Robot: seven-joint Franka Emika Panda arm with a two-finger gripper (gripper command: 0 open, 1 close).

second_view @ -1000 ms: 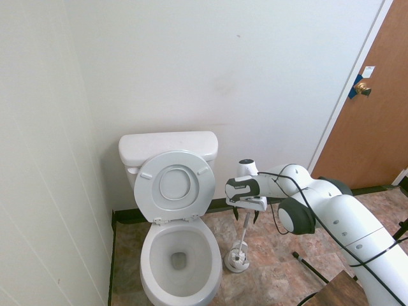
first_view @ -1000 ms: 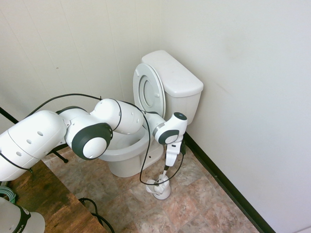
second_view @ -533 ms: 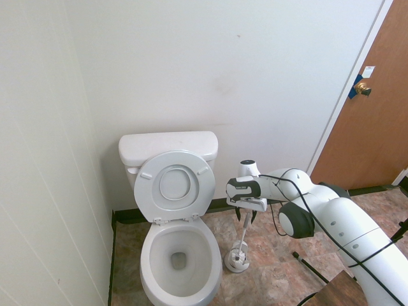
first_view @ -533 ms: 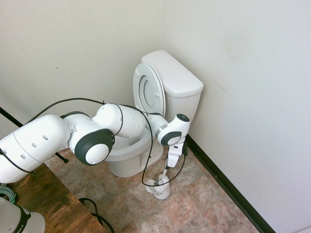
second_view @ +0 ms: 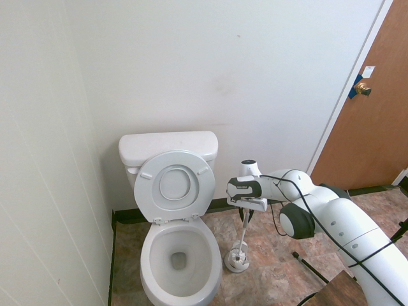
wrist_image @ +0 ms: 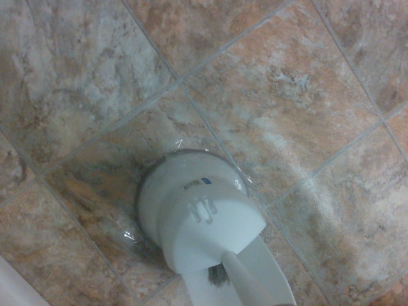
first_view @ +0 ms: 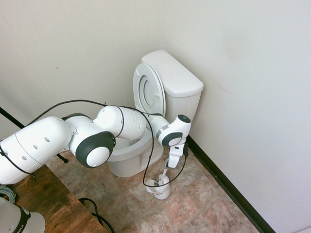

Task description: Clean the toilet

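The white arm extends low from the first exterior view's left, crosses in front of the toilet bowl, and bends at the wrist so that the gripper points down at the floor. In the second exterior view the same arm enters from the right, with the gripper positioned beside the bowl rim.

The fingers are closed on the upper end of the toilet brush handle. The handle runs down, slightly tilted, into the white brush holder, which stands on the tiled floor just beside the bowl.

The toilet stands against the rear wall, near the corner, with seat and lid raised against the tank.

The wrist view looks down onto the holder.
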